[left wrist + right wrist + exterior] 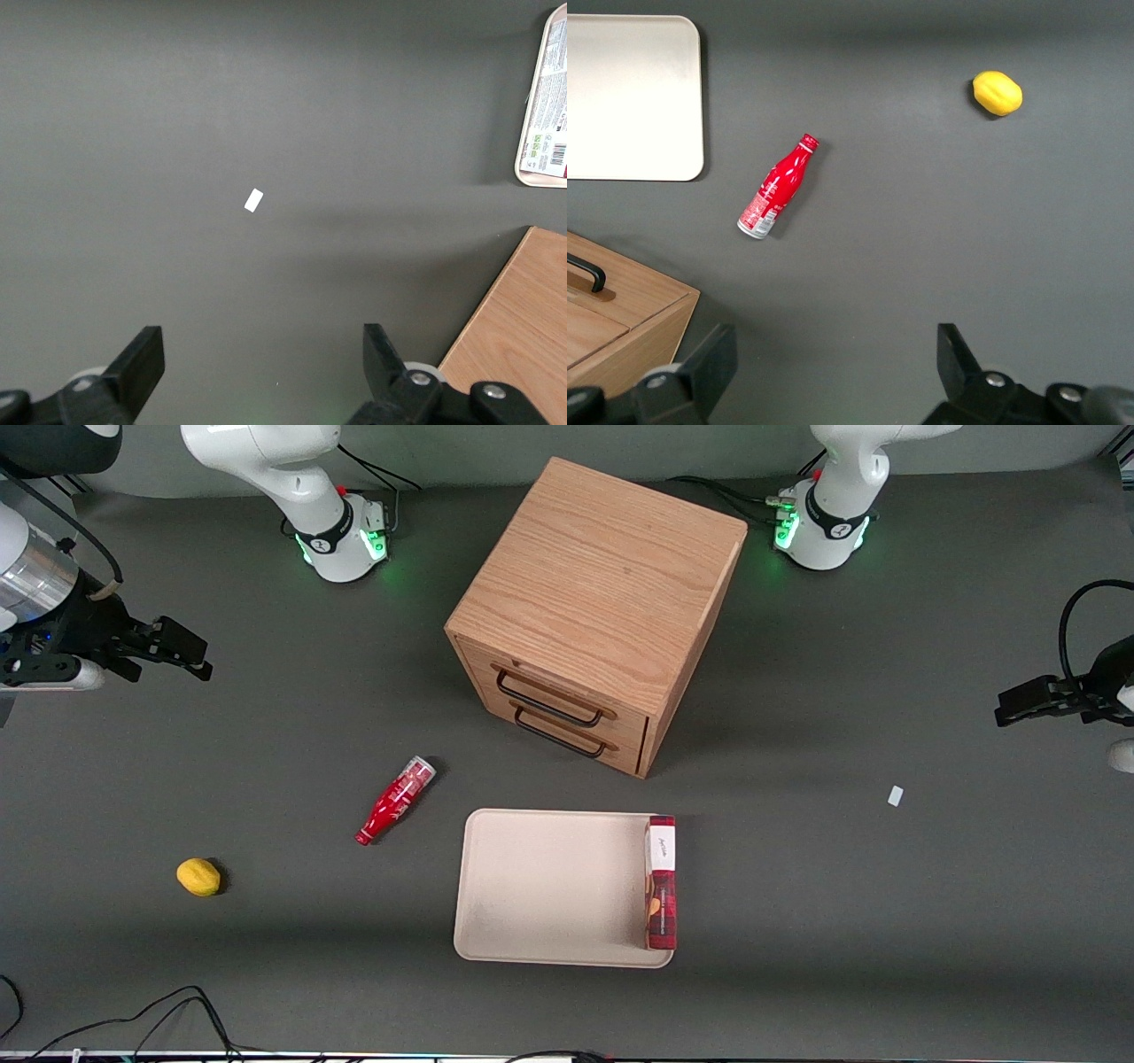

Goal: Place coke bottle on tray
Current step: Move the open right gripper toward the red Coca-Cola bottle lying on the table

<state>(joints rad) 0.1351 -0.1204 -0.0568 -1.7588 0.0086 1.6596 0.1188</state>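
Observation:
The coke bottle (395, 799) (776, 188) lies on its side on the dark table, beside the tray and slightly farther from the front camera, cap pointing toward the camera. The beige tray (540, 886) (629, 97) rests flat in front of the drawer cabinet. My right gripper (177, 654) (833, 367) hovers high at the working arm's end of the table, well away from the bottle. It is open with nothing between its fingers.
A wooden drawer cabinet (595, 607) (616, 319) stands mid-table. A flat red-and-white box (661, 881) lies along one edge of the tray. A yellow lemon (198, 876) (998, 93) sits toward the working arm's end. A small white scrap (896, 795) (254, 200) lies toward the parked arm's end.

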